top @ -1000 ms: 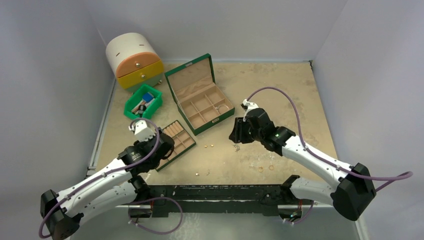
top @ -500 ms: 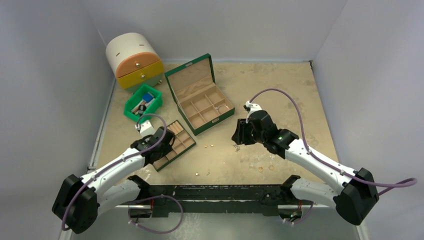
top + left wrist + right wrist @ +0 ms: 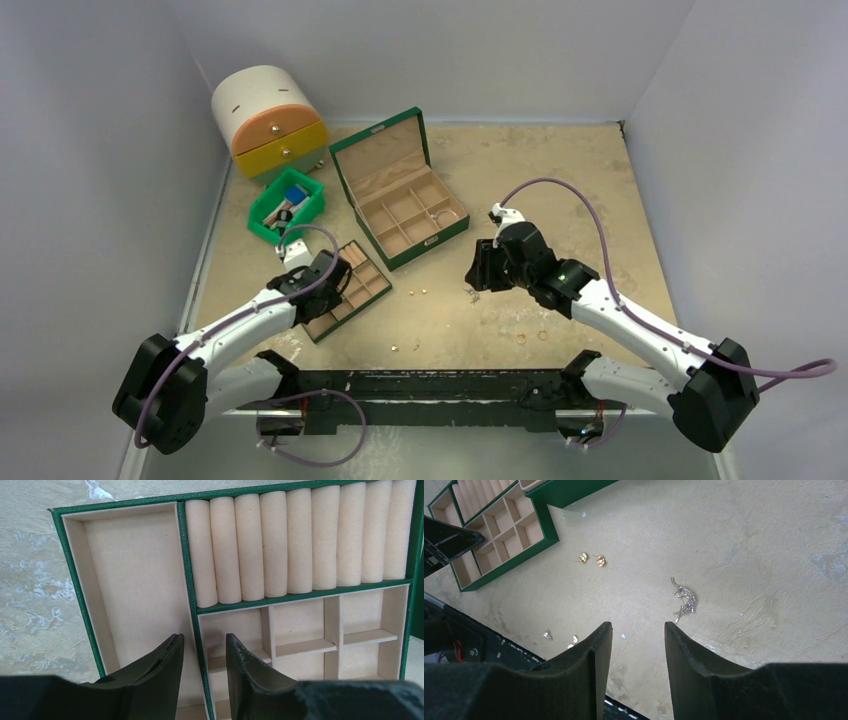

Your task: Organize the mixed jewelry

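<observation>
Tabletop (image 3: pixel 749 530): silver charm (image 3: pixel 685 600) just beyond parted, empty right fingers (image 3: pixel 589 665); left fingers (image 3: pixel 160 670) narrow.

Our left hand (image 3: pixel 204 647) hides the green, beige-lined tray's (image 3: pixel 135 580) near edge; we can identify the tiny gold pieces (image 3: pixel 521 339) as stud earrings.

Gold studs (image 3: pixel 583 557): flower-shaped pair, side by side, just right of the green tray (image 3: pixel 511 565).
Silver charm (image 3: pixel 685 600): sparkly, flat, farther right.
Gold rings (image 3: pixel 521 339): two, flat, well right, nearer the front.
</observation>
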Tool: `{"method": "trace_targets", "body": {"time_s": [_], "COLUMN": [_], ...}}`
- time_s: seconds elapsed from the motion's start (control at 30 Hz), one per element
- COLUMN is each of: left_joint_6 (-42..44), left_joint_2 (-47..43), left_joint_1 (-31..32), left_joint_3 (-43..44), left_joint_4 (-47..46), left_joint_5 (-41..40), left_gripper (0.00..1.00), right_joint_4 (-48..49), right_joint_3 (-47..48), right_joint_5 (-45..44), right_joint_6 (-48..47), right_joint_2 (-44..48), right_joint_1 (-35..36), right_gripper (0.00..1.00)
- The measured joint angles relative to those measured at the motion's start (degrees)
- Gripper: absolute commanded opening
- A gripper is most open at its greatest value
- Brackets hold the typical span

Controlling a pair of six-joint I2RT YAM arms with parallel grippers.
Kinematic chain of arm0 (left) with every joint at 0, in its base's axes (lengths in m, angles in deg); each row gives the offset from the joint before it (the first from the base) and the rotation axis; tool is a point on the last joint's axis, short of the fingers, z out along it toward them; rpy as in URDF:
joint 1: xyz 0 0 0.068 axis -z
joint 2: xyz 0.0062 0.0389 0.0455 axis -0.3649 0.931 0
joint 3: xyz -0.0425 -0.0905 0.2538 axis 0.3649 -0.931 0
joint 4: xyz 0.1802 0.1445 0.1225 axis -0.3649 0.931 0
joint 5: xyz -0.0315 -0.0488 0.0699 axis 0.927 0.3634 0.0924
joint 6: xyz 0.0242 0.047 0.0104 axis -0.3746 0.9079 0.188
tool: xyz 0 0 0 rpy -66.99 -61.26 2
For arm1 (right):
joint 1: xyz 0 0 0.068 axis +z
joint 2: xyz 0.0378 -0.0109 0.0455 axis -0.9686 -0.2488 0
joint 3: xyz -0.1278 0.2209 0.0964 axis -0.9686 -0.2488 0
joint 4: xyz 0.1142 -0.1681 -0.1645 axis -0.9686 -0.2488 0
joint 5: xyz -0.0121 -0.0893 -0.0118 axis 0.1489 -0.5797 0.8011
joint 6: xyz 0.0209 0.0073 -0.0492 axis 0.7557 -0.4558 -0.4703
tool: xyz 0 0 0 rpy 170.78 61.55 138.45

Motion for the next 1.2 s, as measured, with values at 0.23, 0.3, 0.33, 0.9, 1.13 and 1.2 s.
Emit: {"method": "trace_targets", "body": {"time_s": [0.23,0.3,0.33,0.9,1.13,1.2], "left_joint_6": [0.83,0.94,0.96,0.7,0.22,0.09], "left_joint_2": [0.0,0.0,0.0,-0.31,-3.76,-4.7], "left_joint_1": [-0.28,-0.31,-0.31,-0.35,-0.35,-0.35], "left_joint_3": [0.0,0.0,0.0,-0.39,0.2,1.29], "left_joint_4": [0.0,0.02,0.02,-0.22,4.17,6.05], "left_joint_5": [-0.33,-0.44,-0.48,-1.81,-1.46,-1.2], "left_gripper": [0.16,0.13,0.12,0.0,0.0,0.0], "right_joint_4": [0.0,0.0,-0.02,-1.46,-2.12,-2.69], "right_joint_3": [0.0,0.0,0.0,0.0,0.0,0.0], "right_joint_5": [0.07,0.09,0.09,0.26,-0.09,-0.7], "right_joint_6": [-0.02,-0.02,-0.02,0.15,0.2,0.2], "right_joint_2": [-0.2,-0.22,-0.22,1.2,4.39,4.79], "right_joint_1": [0.0,0.0,0.0,0.0,0.0,0.0], "right_gripper": [0.46,0.46,0.46,0.45,0.45,0.46]}}
